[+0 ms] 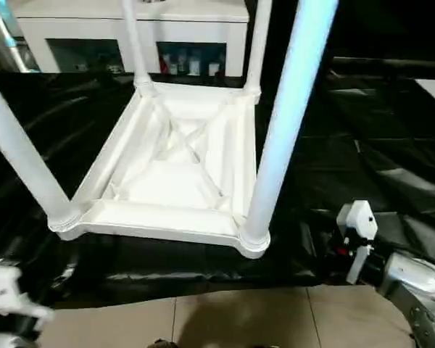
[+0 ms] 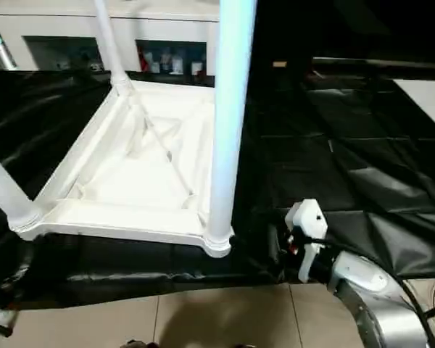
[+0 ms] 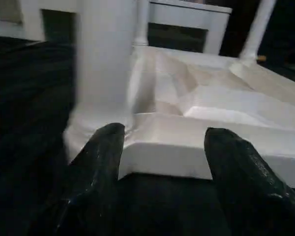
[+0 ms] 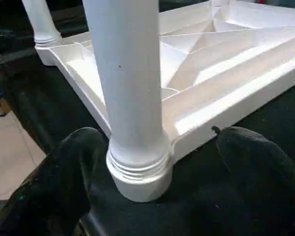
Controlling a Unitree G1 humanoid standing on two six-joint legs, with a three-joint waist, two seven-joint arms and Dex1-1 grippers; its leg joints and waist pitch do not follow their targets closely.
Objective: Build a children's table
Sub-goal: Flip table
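The children's table lies upside down on the black-covered work table, its white ribbed top point(image 1: 167, 170) facing up. Legs stand in the corner sockets: front right leg point(image 1: 283, 123), front left leg point(image 1: 22, 156), and two at the back point(image 1: 134, 43). My left gripper point(image 3: 164, 135) is open, its black fingers point(image 3: 96, 162) spread just short of the rim beside the front left socket. My right gripper point(image 4: 162, 137) is open at the front right corner, with the base of that leg point(image 4: 137, 167) between its fingers, which stand clear of it.
A white glass-door cabinet point(image 1: 130, 29) stands behind the work table. The black cover point(image 1: 370, 159) stretches to the right of the table top. Beige floor tiles point(image 1: 239, 319) show below the work table's near edge. My right forearm point(image 1: 413, 283) reaches in from the lower right.
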